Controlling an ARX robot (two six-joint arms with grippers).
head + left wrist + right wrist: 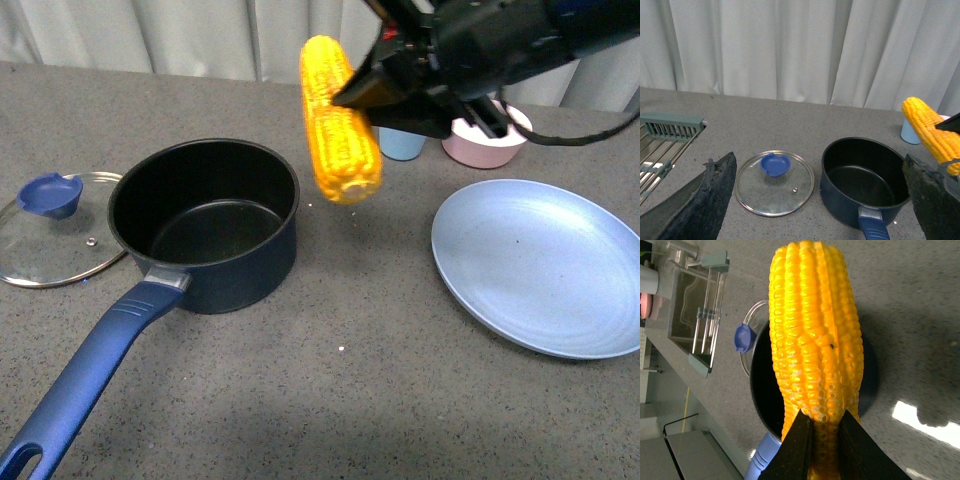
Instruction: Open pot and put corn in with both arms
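Tabletop (380, 400): grey, matte and finely speckled; flat, and it carries everything.
Plate (540, 265): pale blue, shallow, round and smooth. It lies on the right, apart from the pot, and is bare.
Pot (230, 260): dark navy round saucepan with a glossy black inside, standing left of centre. It is uncovered and nothing is in it, so the opening is ready to take the cob. Its long blue handle (95, 365) points near and left, away from the arm carrying the cob.
Lid (50, 245): clear glass disc with a steel rim and a blue knob. It lies flat on the tabletop just left of the pot, so the opening step looks done.
Corn (338, 120): yellow-orange cob with tight, bumpy rows of kernels, tapered at one end. It hangs steeply tilted in the air, just right of the pot's rim and above it, probably raised to pass over the wall.
Right end effector (825, 425): black wedge-shaped fingers clamped on the cob.
Left end effector (820, 200): dark, rough-edged fingers spread wide and holding nothing, raised on the near side of the pot and lid.
Bowl (487, 145) and cup (400, 143): small, pink and light blue, at the far side beyond the plate.
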